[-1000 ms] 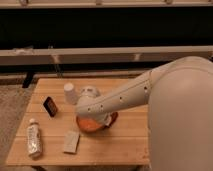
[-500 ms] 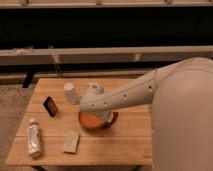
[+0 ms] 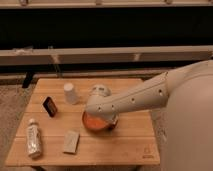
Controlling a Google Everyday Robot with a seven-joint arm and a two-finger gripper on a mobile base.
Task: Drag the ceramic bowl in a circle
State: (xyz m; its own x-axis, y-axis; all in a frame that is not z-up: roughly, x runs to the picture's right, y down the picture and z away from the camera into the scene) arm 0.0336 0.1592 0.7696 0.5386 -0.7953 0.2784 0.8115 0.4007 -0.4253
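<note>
The ceramic bowl (image 3: 94,123) is orange and glossy and sits near the middle of the wooden table (image 3: 120,142). My white arm reaches in from the right and covers the bowl's far rim. The gripper (image 3: 102,113) is down at the bowl's upper right rim, mostly hidden under the wrist. The small white cup (image 3: 70,93) stands upright to the bowl's upper left, apart from it.
A dark phone-like object (image 3: 49,106) lies at the left. A clear plastic bottle (image 3: 33,138) lies near the front left corner. A pale sponge-like block (image 3: 71,141) lies in front of the bowl. A low wall and dark railing run behind the table.
The bowl and the gripper have hardly moved. The cup, bottle, phone and block have not moved.
</note>
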